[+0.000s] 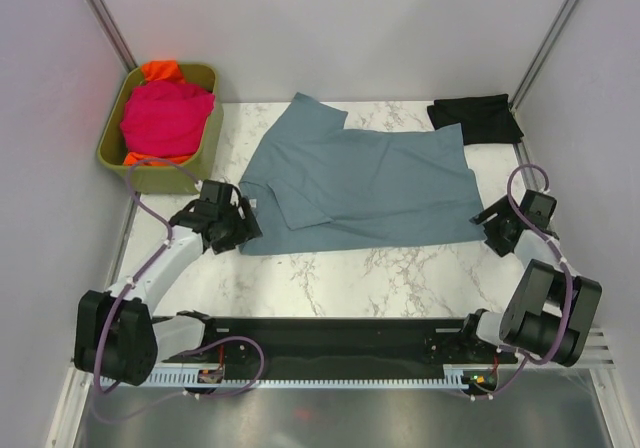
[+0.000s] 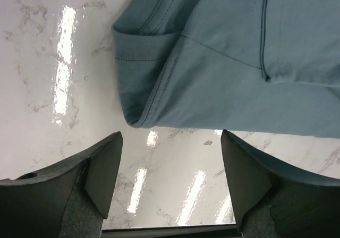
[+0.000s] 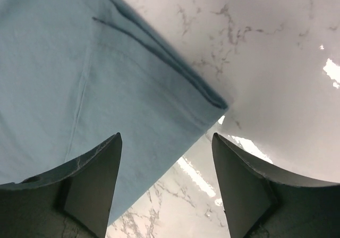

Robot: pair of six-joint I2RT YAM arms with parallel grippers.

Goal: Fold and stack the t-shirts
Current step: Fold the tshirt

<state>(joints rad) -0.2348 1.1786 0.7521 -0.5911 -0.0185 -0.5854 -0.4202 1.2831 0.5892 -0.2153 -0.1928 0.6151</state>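
Observation:
The slate blue-grey t-shirt (image 1: 365, 183) lies spread and partly folded on the marble table. My left gripper (image 1: 243, 230) is open and empty just off the shirt's near left corner (image 2: 135, 118). My right gripper (image 1: 487, 218) is open and empty at the shirt's near right corner (image 3: 210, 97). The black t-shirt (image 1: 476, 116) lies folded at the far right. The magenta-pink t-shirt (image 1: 165, 118) sits heaped in the bin on top of the orange one (image 1: 160, 69).
The olive-green bin (image 1: 205, 138) stands at the far left on the table's corner. Bare marble (image 1: 340, 278) runs between the shirt and the black rail at the arm bases. Grey walls close in the sides and back.

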